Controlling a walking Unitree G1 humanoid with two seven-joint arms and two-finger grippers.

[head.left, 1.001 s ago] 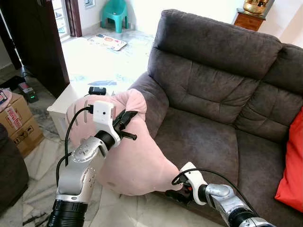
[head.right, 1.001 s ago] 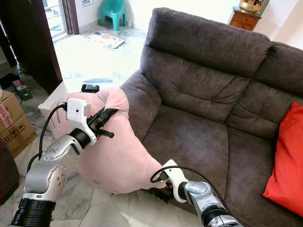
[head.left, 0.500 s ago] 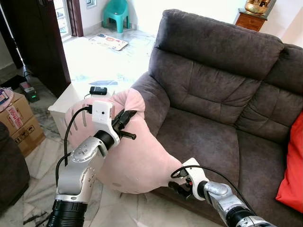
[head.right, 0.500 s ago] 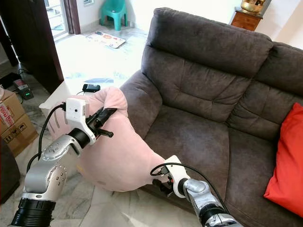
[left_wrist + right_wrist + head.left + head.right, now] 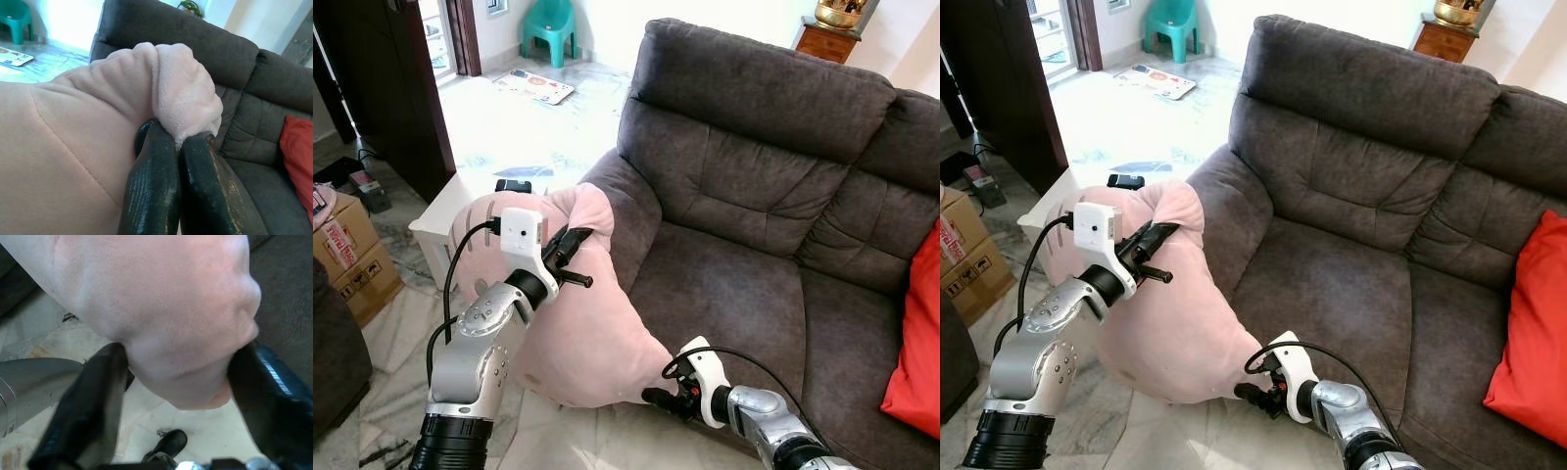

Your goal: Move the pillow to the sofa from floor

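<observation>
I have the pillow [image 5: 578, 323] held off the floor, leaning against the sofa [image 5: 754, 206] armrest and seat front. My left gripper [image 5: 570, 245] is clamped tight on its upper corner near the armrest. My right gripper [image 5: 658, 398] is at about the same height as a second ago, near the seat front, fingers [image 5: 93, 401] spread wide around the pillow's bottom corner and touching both sides.
</observation>
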